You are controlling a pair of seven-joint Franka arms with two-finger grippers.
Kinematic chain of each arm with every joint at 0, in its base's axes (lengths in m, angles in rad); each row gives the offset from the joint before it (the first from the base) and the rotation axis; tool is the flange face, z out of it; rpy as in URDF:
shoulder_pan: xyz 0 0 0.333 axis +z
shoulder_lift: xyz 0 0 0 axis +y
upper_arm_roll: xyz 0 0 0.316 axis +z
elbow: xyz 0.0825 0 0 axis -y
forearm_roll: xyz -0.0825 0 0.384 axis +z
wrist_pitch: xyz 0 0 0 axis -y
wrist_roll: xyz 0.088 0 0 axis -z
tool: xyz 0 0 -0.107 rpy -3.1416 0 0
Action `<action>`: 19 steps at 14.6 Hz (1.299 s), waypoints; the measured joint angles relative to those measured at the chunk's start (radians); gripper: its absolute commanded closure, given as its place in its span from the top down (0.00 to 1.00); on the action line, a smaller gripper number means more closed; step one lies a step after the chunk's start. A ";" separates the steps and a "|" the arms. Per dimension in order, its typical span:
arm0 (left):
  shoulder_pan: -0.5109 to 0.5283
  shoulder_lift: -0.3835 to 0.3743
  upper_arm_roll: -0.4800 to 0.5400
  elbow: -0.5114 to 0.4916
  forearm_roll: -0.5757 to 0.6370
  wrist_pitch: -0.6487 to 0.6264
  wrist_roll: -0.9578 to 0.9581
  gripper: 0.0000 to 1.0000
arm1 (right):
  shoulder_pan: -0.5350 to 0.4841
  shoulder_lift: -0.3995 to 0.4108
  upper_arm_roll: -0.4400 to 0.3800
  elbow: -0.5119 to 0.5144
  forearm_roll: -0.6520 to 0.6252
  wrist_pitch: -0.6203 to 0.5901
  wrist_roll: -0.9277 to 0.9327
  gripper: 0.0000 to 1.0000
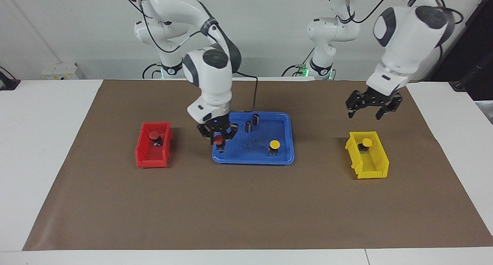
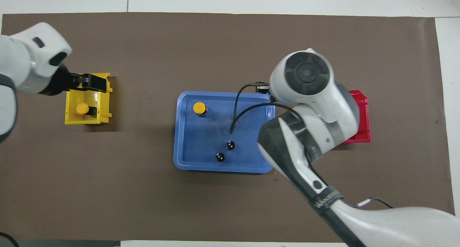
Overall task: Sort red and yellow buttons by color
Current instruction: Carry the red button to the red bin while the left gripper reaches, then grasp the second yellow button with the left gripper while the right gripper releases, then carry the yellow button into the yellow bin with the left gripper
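Observation:
My right gripper [image 1: 218,137] is raised above the blue tray [image 1: 285,160], at the corner toward the right arm's end. Its fingers are closed around a red button [image 1: 218,140], held well above the tray floor. In the overhead view the right arm hides this button. A second red button [image 1: 154,135] stands in the red bin [image 1: 152,159]. One yellow button [image 1: 274,145] [image 2: 199,108] stands in the tray. Another yellow button [image 1: 367,142] [image 2: 82,108] sits in the yellow bin [image 1: 371,168] [image 2: 70,120]. My left gripper [image 1: 373,108] [image 2: 86,82] hangs open and empty over the yellow bin.
Two small dark cylinders [image 1: 255,119] [image 1: 248,126] without coloured caps stand in the tray on the side nearer the robots; they also show in the overhead view [image 2: 230,145] [image 2: 220,157]. The red bin [image 2: 361,132] is partly covered by the right arm. Brown paper [image 1: 246,211] covers the table.

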State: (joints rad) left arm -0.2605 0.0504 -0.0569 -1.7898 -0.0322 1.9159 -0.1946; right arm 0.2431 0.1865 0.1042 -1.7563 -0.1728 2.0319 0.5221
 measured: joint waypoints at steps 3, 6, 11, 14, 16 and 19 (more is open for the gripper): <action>-0.163 0.113 -0.005 -0.011 0.010 0.139 -0.222 0.97 | -0.125 -0.058 0.000 -0.016 0.002 -0.056 -0.158 0.22; -0.252 0.213 -0.005 -0.010 0.013 0.252 -0.332 0.97 | -0.218 -0.057 0.001 -0.055 0.007 -0.028 -0.295 0.23; -0.282 0.298 -0.003 -0.008 0.016 0.311 -0.369 0.80 | -0.280 -0.073 0.002 -0.168 0.052 0.078 -0.395 0.23; -0.287 0.304 -0.004 -0.008 0.016 0.311 -0.396 0.01 | -0.279 -0.097 0.007 -0.244 0.052 0.148 -0.395 0.23; -0.291 0.304 -0.004 -0.008 0.017 0.309 -0.416 0.01 | -0.282 -0.115 0.006 -0.298 0.052 0.181 -0.400 0.23; -0.296 0.304 -0.004 -0.008 0.018 0.307 -0.426 0.01 | -0.290 -0.130 0.006 -0.349 0.052 0.220 -0.426 0.23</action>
State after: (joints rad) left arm -0.5569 0.3543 -0.0605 -1.7976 -0.0138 2.2231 -0.6211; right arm -0.0466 0.0564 0.1100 -2.1054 -0.1207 2.2520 0.0966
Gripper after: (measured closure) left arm 0.590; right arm 0.577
